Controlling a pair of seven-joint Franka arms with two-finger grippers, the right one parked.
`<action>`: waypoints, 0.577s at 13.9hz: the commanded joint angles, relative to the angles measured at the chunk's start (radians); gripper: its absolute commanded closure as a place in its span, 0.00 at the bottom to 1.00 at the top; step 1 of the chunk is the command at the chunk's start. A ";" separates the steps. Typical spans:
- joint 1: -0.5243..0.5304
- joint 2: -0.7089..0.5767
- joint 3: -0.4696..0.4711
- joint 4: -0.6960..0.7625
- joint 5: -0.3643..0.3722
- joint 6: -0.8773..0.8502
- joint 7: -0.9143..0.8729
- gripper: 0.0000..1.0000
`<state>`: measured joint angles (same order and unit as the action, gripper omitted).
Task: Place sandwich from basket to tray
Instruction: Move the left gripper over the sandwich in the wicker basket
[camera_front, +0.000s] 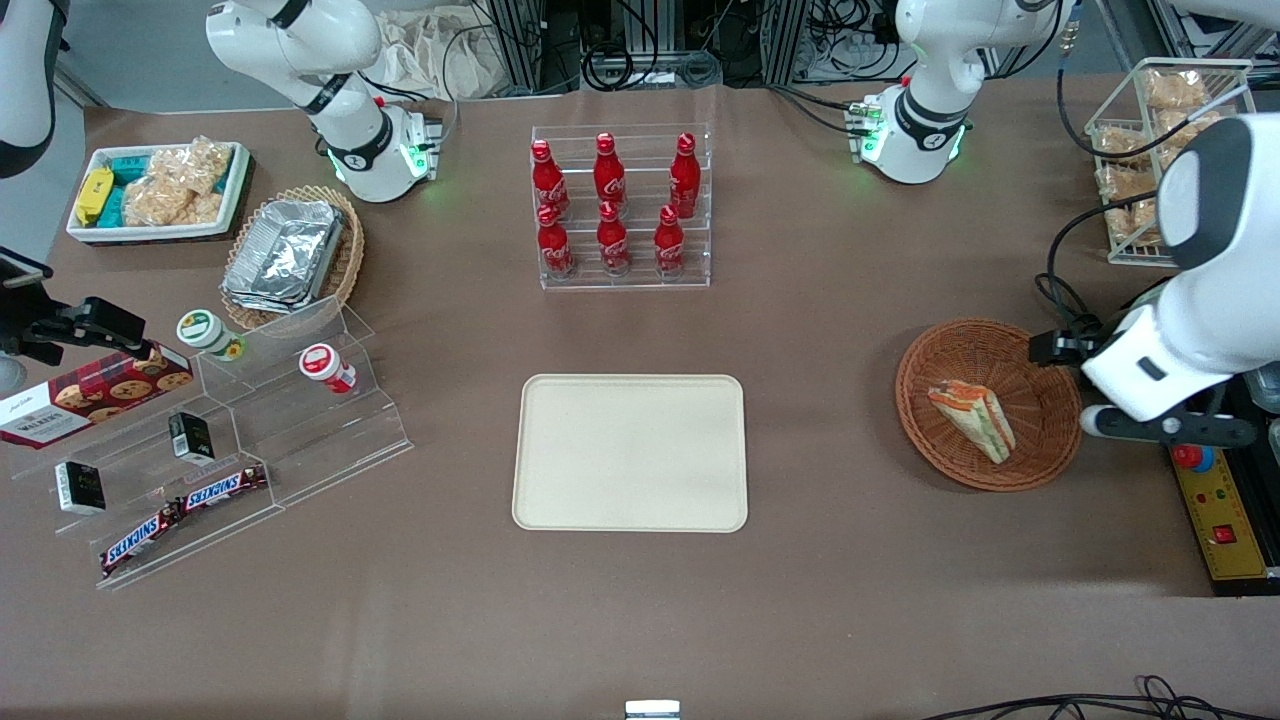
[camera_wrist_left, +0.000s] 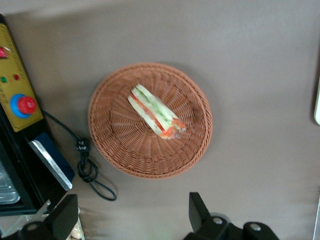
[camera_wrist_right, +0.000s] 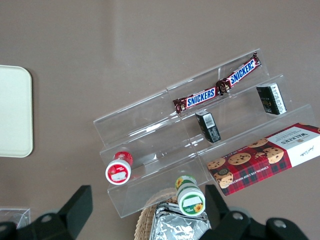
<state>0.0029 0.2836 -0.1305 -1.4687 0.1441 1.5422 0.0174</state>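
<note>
gripper (camera_wrist_left: 129, 220) hovering high beside the basket (camera_wrist_left: 115, 145), fingers wide apart and empty; sandwich (camera_wrist_left: 156, 112) lying flat inside, long axis diagonal to the finger line.

Six red Coca-Cola bottles (camera_front: 610, 205) stand in a clear acrylic rack (camera_front: 700, 275) at the upper middle of the frame, and a white wire rack (camera_front: 1110, 185) of bagged snacks sits at the upper right. At the upper left are a white bin of snacks (camera_front: 238, 185) and an oval wicker basket (camera_front: 345, 262) holding foil containers (camera_front: 283, 255). Below them, at the left edge, a stepped acrylic display (camera_front: 300, 440) carries two Snickers bars (camera_front: 185, 505) and a Walkers cookie box (camera_front: 90, 392).
</note>
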 joint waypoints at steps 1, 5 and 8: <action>0.002 -0.004 0.018 -0.126 0.017 0.089 -0.008 0.01; 0.060 -0.026 0.023 -0.363 0.012 0.421 -0.183 0.01; 0.065 -0.004 0.023 -0.476 0.011 0.573 -0.324 0.01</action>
<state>0.0673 0.2990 -0.1019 -1.8583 0.1495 2.0308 -0.2128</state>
